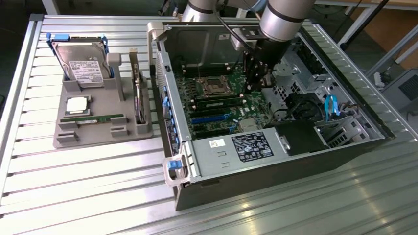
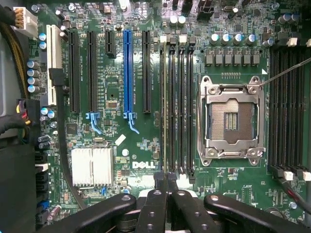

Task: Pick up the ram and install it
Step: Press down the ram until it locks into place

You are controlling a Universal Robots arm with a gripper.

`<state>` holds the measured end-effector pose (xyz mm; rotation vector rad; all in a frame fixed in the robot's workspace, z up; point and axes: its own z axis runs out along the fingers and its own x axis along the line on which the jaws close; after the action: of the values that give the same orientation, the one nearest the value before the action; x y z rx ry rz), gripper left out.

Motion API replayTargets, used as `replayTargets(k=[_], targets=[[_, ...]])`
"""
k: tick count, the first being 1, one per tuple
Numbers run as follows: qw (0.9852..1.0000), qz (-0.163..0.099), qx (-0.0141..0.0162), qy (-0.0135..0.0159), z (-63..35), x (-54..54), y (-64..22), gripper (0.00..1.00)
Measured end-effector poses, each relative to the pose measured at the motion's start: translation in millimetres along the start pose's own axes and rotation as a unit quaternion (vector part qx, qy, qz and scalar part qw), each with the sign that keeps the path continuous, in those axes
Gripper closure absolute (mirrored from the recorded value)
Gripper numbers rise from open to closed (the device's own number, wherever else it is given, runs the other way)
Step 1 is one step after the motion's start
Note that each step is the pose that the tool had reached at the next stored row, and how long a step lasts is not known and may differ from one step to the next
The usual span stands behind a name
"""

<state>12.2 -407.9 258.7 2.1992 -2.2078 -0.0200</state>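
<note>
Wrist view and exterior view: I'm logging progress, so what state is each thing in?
computer case: side open
processor socket: empty
pincer: shut, above the memory slots
ram: one stick in a memory slot, another standing in the tray
hard drive: standing in the tray

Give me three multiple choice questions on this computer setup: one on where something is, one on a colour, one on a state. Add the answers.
1. Where is the hard drive relative to the computer case?
A) in a grey tray beside it
B) inside it
C) on top of it

2. What colour is the one long expansion slot that stands out among the black ones?
A) red
B) blue
C) yellow

3. What state is the processor socket in?
A) holds a chip
B) empty
C) covered by a fan

Answers:
1 A: the drive stands in the tray, at the exterior view's left of the case.
2 B: the wrist view shows it blue.
3 B: its bare contacts show inside the metal frame.
</note>
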Motion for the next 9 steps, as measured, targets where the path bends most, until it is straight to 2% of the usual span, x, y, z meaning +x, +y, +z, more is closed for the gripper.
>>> replayTargets(k=[2,3,9], targets=[[1.0,0.0,0.0,0.0,6.8,-0.1,-0.2,0.91],[1.0,0.0,0.0,0.0001,25.2,-0.2,-0.7,0.91],[1.0,0.0,0.0,0.0,24.5,-0.2,-0.7,0.91]])
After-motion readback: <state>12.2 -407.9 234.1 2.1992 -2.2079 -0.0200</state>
